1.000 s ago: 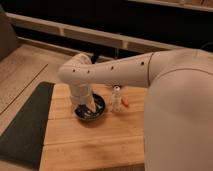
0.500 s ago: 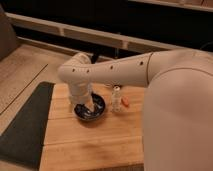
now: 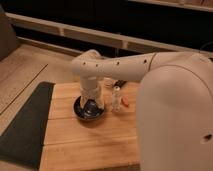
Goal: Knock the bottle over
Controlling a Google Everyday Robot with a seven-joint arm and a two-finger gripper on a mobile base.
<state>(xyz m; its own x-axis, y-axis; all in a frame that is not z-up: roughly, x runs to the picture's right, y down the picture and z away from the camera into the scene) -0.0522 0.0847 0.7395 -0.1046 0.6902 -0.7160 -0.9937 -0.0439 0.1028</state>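
Comparing this moment with the half-second before, the wrist had slid a little toward 3 o'clock, and the gap between it and the bottle (image 3: 116, 98) had narrowed. The gripper (image 3: 93, 105) hung high over the dark bowl (image 3: 80, 112), its tip well above the bowl's rim. The claw was part open.

The bottle stood upright on the wooden table (image 3: 90, 142), at 3 o'clock from the gripper. It was just beside the bowl's rim and did not appear to touch the arm. Its white cap pointed straight up, with no lean to be seen. A small orange item (image 3: 126, 103) lay just beside the bottle at about 4 o'clock from it. A dark mat (image 3: 25, 125) covered the table's edge at 9 o'clock from the bowl.

Because the bottle had kept its place and posture, the knock had not yet landed. The arm's drift looked like the start of a sideways sweep. A further push toward 3 o'clock, made above the bowl's rim and against the bottle's upper half, would likely tip it. A push lower down might only slide it into the orange item.
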